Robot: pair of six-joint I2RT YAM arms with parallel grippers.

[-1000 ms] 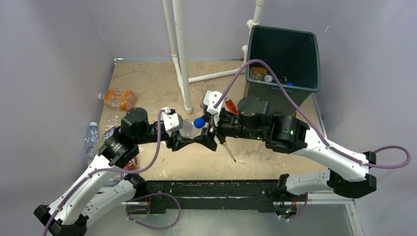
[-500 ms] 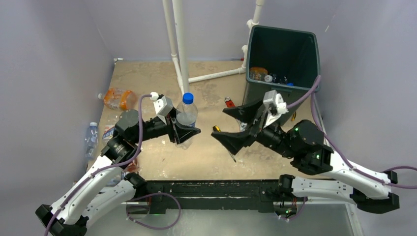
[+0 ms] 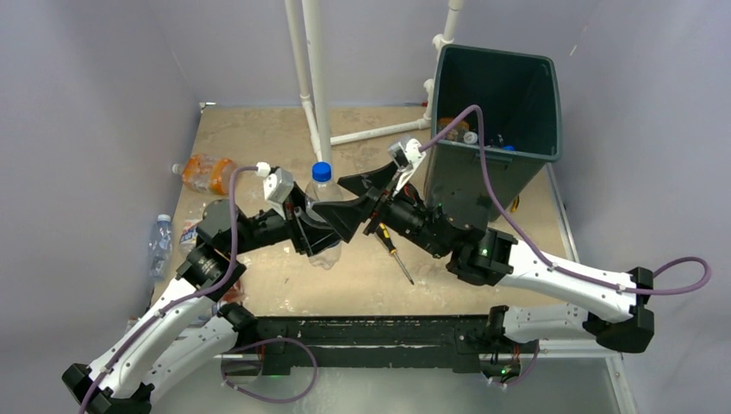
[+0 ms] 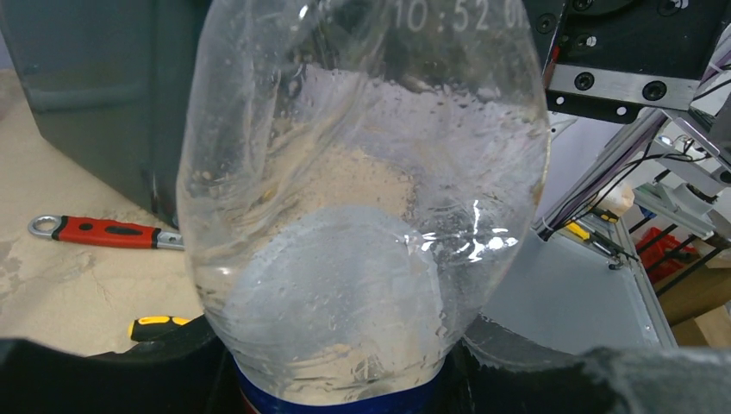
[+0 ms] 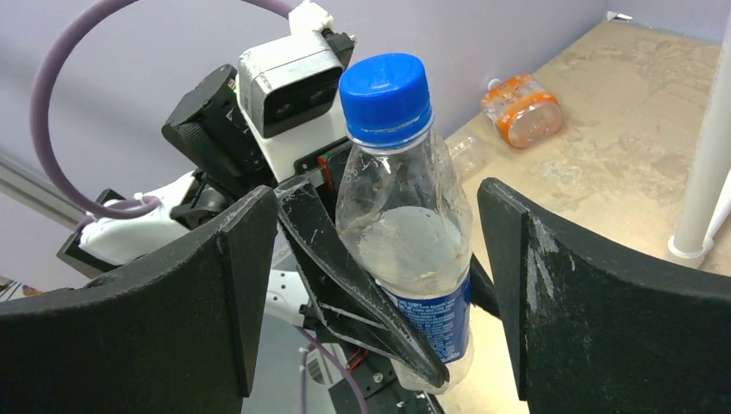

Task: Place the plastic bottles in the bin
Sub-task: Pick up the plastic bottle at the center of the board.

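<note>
Bottles [image 3: 455,131] lie in the bin [image 3: 536,97], while left of it the left hand [image 3: 317,231] grips a blue-capped bottle [image 3: 321,200] upright, the right hand [image 3: 334,198] gapes around it, and others [image 3: 207,172] lie farther left.

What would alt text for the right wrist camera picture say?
A clear bottle with a blue cap stands upright in the left claw, between the wide-open black fingers of the right claw. An orange bottle lies on the table behind.

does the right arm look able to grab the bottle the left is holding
Probably yes: the right fingers stand open on either side of the bottle, whose cap and neck are clear. The left fingers clamp its lower body, so grip above them.
</note>
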